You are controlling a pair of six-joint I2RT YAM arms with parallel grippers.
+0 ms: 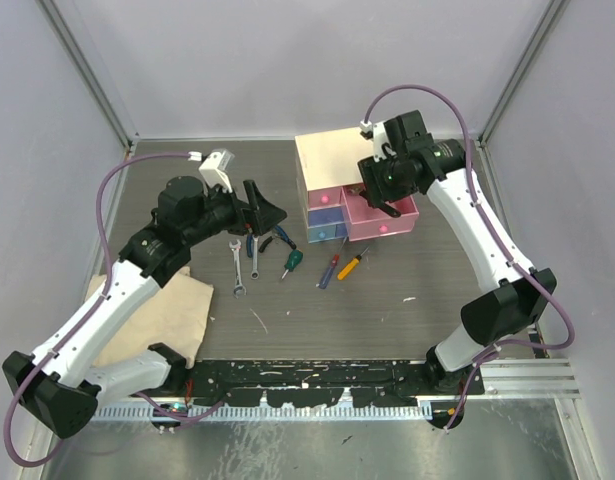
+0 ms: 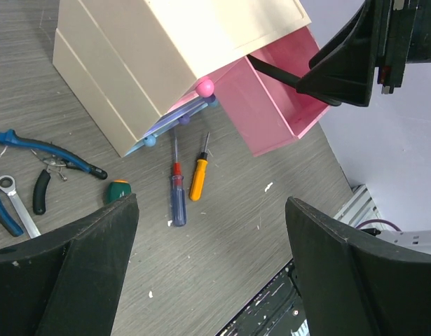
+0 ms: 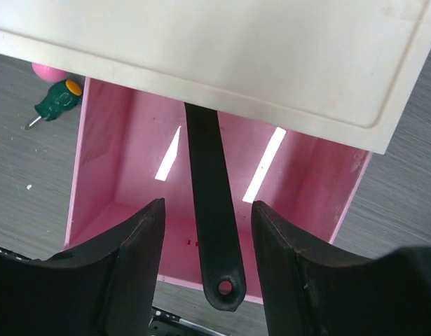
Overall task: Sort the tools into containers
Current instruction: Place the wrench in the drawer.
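Two grippers, left wide open, right part open. Right gripper (image 1: 386,202) hangs over the pulled-out pink drawer (image 3: 103,175), fingers either side of a black bar (image 3: 211,210) lying in it, not touching it as far as I can see. Left gripper (image 1: 262,215) is empty above the pliers (image 2: 33,143); wrenches (image 1: 237,272) and screwdrivers (image 2: 176,199) lie on the bench (image 1: 437,290). I'd lift right straight up — clear of the chest (image 1: 327,160) lip — then bring left down squarely across the pliers.

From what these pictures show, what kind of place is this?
Most likely a robot test cell in a lab. Plain pale walls in a metal frame enclose one grey table, two robot arms are bolted at its near edge, and a few hand tools lie beside a small chest of drawers.
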